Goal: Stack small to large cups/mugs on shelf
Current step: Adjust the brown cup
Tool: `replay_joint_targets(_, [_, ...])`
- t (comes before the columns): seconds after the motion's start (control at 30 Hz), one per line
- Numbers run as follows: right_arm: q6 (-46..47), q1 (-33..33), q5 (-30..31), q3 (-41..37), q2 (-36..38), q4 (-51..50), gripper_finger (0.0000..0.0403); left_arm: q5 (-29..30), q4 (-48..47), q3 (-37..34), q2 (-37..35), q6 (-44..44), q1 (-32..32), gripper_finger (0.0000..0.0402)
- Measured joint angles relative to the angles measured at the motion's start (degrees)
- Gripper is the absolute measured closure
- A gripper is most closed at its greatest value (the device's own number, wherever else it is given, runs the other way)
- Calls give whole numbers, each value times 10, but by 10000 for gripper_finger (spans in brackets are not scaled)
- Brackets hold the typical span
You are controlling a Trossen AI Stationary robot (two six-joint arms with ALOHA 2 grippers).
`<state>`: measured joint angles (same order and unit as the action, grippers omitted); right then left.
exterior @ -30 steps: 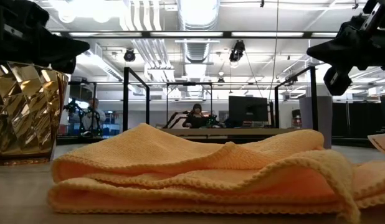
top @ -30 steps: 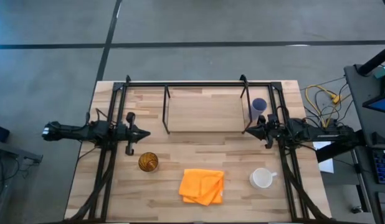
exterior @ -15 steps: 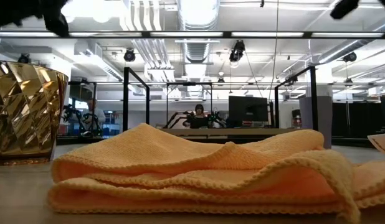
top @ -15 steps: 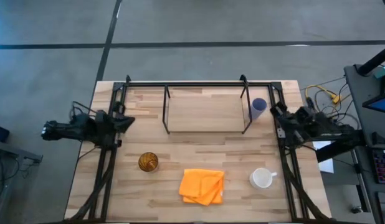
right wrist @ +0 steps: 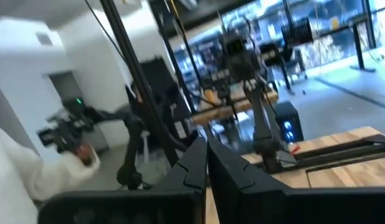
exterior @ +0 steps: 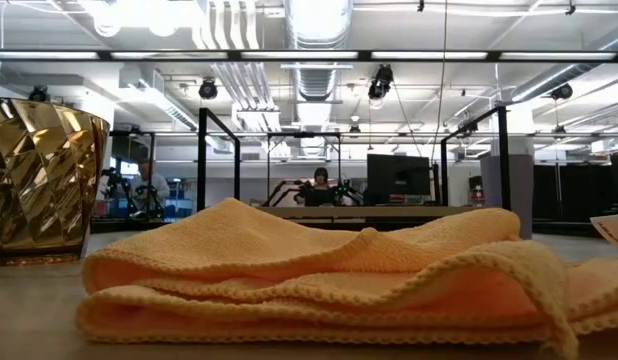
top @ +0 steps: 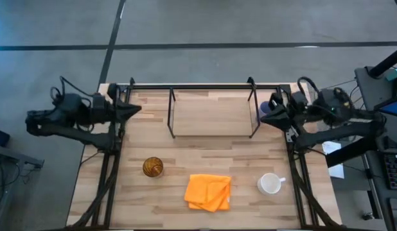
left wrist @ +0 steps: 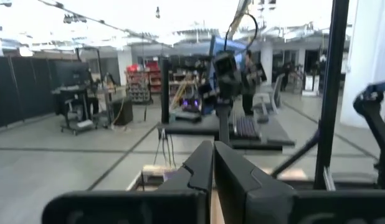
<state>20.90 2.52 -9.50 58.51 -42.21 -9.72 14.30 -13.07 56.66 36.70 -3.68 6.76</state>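
Both arms have pulled back and lifted off the working area: a second ago their grippers hung over the desk [top: 205,160] level with the front of the shelf [top: 211,114], and now the left gripper [top: 131,108] sits off the shelf's left end and the right gripper [top: 268,119] off its right end. In each wrist view the fingers lie pressed together, holding nothing. Judged from this, no cup is stacked yet and the arms are still rising.

Nearest the desk's front edge, well in front of the shelf, lies the folded orange cloth [top: 209,191]. The white mug [top: 270,184] stands to the front right of the shelf, the amber tumbler [top: 153,167] to its front left. The pale blue cup [top: 267,109] stands just beside the shelf's right end, partly under the right gripper. The cloth lies between mug and tumbler but blocks no path to the shelf. The shelf board carries nothing.
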Motion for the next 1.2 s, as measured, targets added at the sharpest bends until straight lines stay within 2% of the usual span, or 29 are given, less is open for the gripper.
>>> replay_joint_targets(0.23, [-50, 0, 0, 223, -101, -217, 394, -3, -84, 165, 103, 0, 0, 402])
replay_joint_targets(0.43, [-77, 0, 4, 328, -140, -325, 394, -5, 4, 196, 183, 51, 0, 402])
replay_joint_targets(0.5, [-76, 0, 5, 345, -146, -353, 394, -5, 27, 196, 203, 56, 0, 402])
replay_joint_targets(0.6, [-70, 0, 5, 363, -151, -393, 394, -4, 52, 190, 239, 18, -1, 402])
replay_joint_targets(0.77, [-54, 0, 5, 369, -149, -435, 394, -15, 78, 192, 295, 23, 0, 402])
replay_joint_targets(0.93, [-51, 0, 5, 369, -144, -445, 394, -21, 76, 206, 388, 134, 0, 402])
replay_joint_targets(1.07, [-51, 0, 5, 369, -140, -446, 394, -57, 74, 258, 465, 206, 4, 402])
replay_joint_targets(1.2, [-51, 0, 5, 369, -134, -457, 394, -79, 45, 344, 557, 211, 30, 402])
